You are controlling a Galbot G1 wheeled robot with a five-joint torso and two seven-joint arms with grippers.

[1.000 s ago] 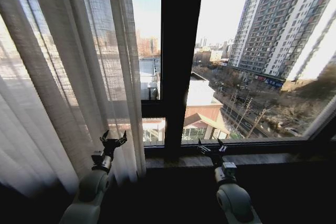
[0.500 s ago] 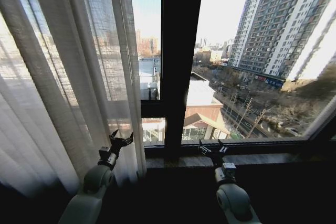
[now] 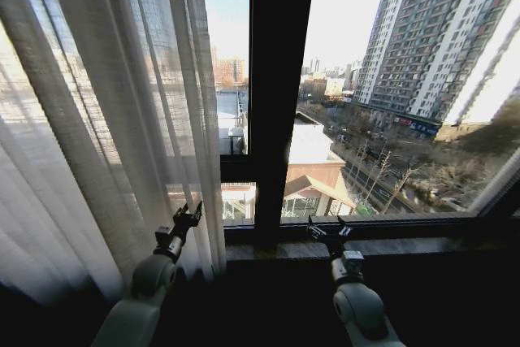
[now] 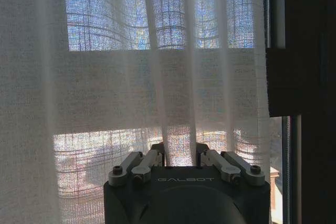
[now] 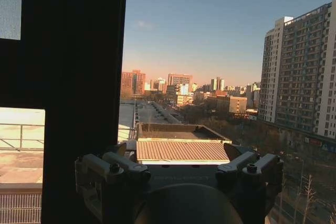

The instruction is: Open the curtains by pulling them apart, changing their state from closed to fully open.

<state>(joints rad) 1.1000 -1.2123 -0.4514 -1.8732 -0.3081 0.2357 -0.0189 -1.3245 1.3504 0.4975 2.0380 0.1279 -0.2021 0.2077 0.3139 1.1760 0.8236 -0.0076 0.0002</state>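
Observation:
One sheer white-cream panel of the curtains (image 3: 106, 119) hangs over the left part of the window, its inner edge just left of the dark centre bar. My left gripper (image 3: 187, 217) is low down against the pleats near that edge. In the left wrist view the left gripper (image 4: 181, 163) is partly closed, with the curtain fabric (image 4: 157, 77) right in front of it and one pleat running down between its fingers. My right gripper (image 3: 327, 230) stands open near the window sill, right of the centre bar. It faces bare glass, and the right gripper (image 5: 178, 170) has nothing between its fingers.
A wide dark window frame bar (image 3: 280, 95) stands upright between the two arms, seen also as the frame bar (image 5: 79, 77) in the right wrist view. A dark sill (image 3: 390, 246) runs along below the glass. City buildings lie outside.
My left gripper has moved right and forward, closer to the curtain's inner edge, and its wrist has turned. The right arm has stayed put.

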